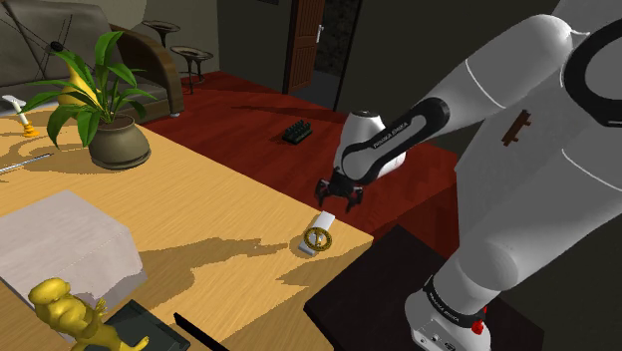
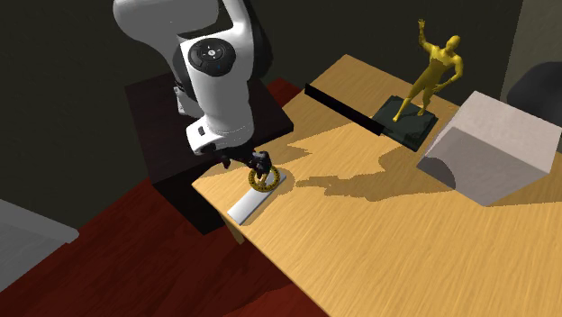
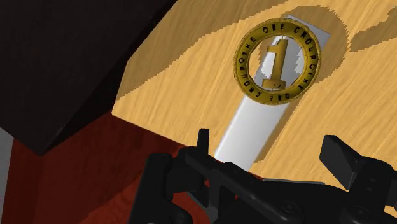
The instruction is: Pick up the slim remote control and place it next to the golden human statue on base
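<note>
In the wrist view my tool (image 3: 270,145) covers the near end of the white slim remote (image 3: 251,127) and a gold ring (image 3: 278,60) hides its far part, while the shoulder view's bottom edge cuts off the golden statue (image 1: 66,311).

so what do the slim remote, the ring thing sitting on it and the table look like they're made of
Slim remote: plain pale grey, smooth with a soft sheen; could be plastic or metal.
Coin-like ring lying on it: gold-coloured with dark lettering and a 1, probably metal.
Table: light wood, going by the grain lines, matte.
</note>
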